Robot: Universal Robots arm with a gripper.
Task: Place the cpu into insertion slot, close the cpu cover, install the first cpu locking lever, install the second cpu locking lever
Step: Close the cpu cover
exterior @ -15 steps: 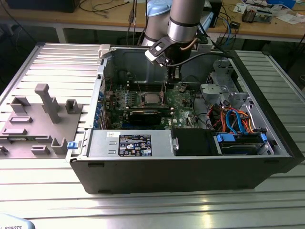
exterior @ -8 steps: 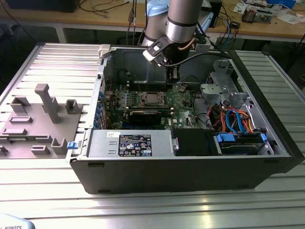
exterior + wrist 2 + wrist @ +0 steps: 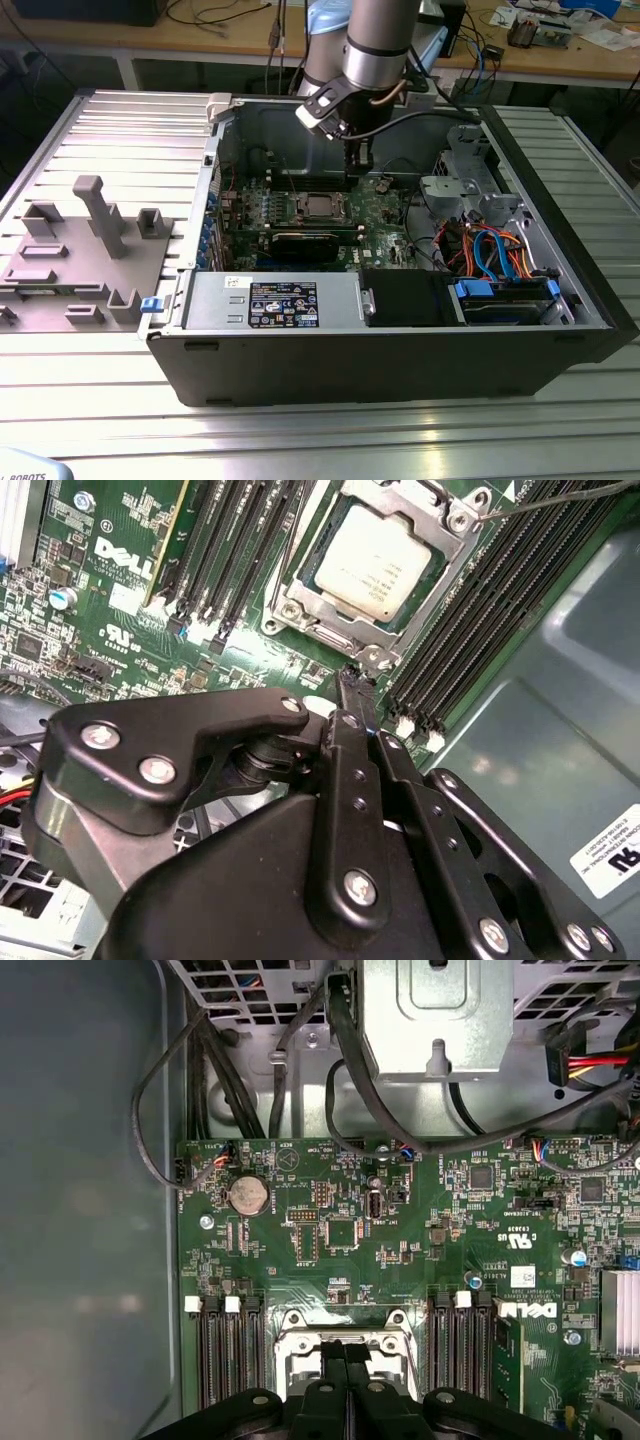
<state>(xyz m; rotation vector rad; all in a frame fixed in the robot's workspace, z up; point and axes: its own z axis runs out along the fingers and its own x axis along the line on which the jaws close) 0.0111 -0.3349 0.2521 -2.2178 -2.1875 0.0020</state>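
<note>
1. One cpu lies flat in the one insertion slot, its pale metal face up.
2. One cpu cover lies down around it, and the chip shows through the cover's window.
3. One thin metal rod runs off from the cover's corner, clear of the frame.
4. Two banks of long black memory slots flank the socket, one on each side, on the single green motherboard.
5. One coin cell sits on the board, well apart from the socket.
6. One open computer case rests on the ribbed metal bench. One grey labelled power-supply box sits along its near wall.
7. One grey holder block stands on the bench at the exterior view's left.
8. The one arm reaches down into the case from above.
9. The jaws are pressed together with nothing between them. Their tips hover above the board, clear of the socket.
</note>
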